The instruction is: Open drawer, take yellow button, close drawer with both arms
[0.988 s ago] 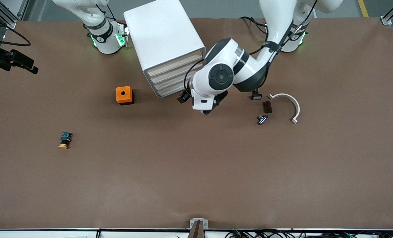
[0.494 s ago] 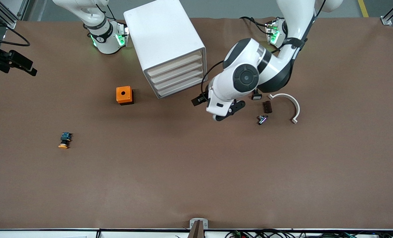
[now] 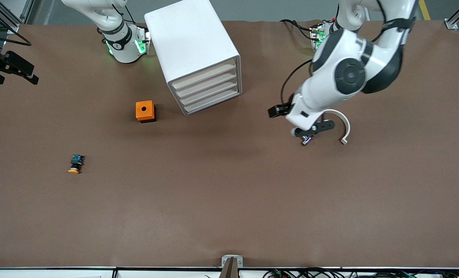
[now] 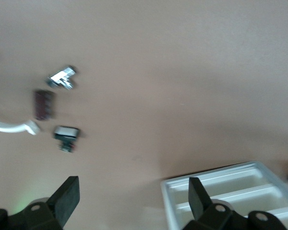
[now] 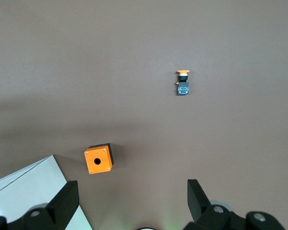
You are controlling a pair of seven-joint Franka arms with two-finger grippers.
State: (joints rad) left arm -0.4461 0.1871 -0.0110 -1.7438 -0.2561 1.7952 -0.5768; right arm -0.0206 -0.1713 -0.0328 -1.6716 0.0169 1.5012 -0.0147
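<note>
- The button (image 3: 75, 164) lies on the brown table (image 3: 214, 200), toward the right arm's end and nearer the front camera than the orange box (image 3: 145, 111). You will find nothing touching it.
- The button is well apart from both grippers. In the right wrist view it (image 5: 183, 82) shows lying on its side, orange cap away from the blue rear.
- The drawer (image 3: 203, 75), uppermost of four in the white cabinet (image 3: 190, 46), sits flush with the three below it.
- The left gripper (image 3: 310, 131) hangs released, fingers (image 4: 67, 199) spread and empty. It is over the small parts toward the left arm's end of the table, well apart from the cabinet.
- Below the left gripper you see a silver fitting (image 4: 62, 78), a dark brown block (image 4: 43, 104), a black switch with a white cap (image 4: 66, 135), and a white curved clip (image 3: 341, 123).
- The right gripper (image 5: 129, 201) waits at the table's edge, fingers spread and empty.
</note>
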